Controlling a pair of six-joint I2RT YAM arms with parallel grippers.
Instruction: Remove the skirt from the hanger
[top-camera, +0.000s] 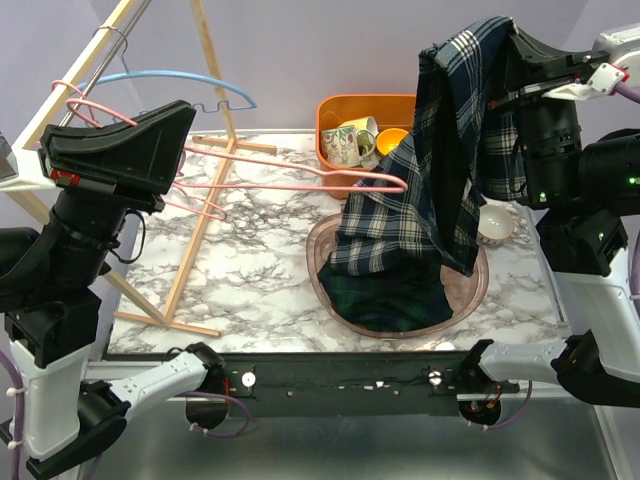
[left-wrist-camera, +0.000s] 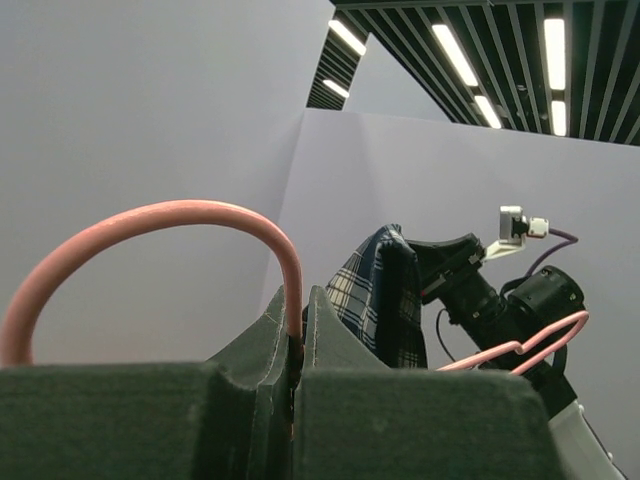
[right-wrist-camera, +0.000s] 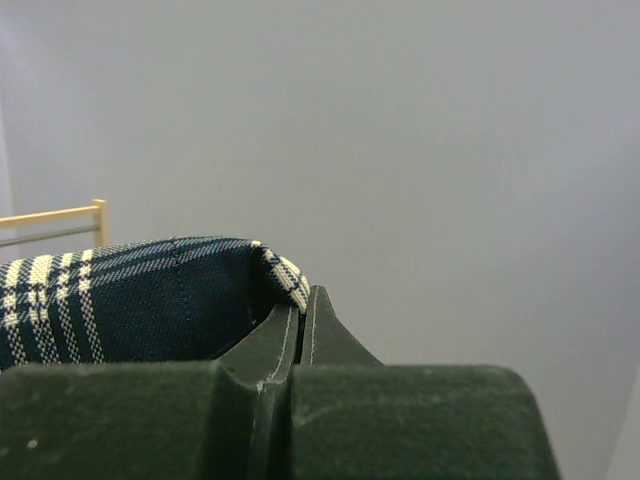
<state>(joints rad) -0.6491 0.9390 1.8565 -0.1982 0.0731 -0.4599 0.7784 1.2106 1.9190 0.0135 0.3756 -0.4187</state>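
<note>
**Separation step: skirt lifted, hanger tip not confirmed clear**

Left end effector: fingers pinched tight on the pink hanger at the base of its hook. It holds the hanger roughly level over the surface, far end pointing toward the right arm.

Right end effector: closed on a folded edge of the plaid skirt, held high. The skirt hangs down from that grip and its lower part is above the pink tray on the right half of the surface.

The hanger's far tip sits right at the skirt's left edge. From the top view I can't tell if it is threaded through the fabric or just touching.

My read: the step in hand is pulling the two apart.
- Left arm draws the hanger back along its own length, away from the cloth.
- Right arm holds position or lifts up and away.
- Check the tip comes out with no fabric snagged; no release on either side until then.

Behind: orange bin, wooden rack carrying a blue hanger. Keep the pull path off the rack.
</note>
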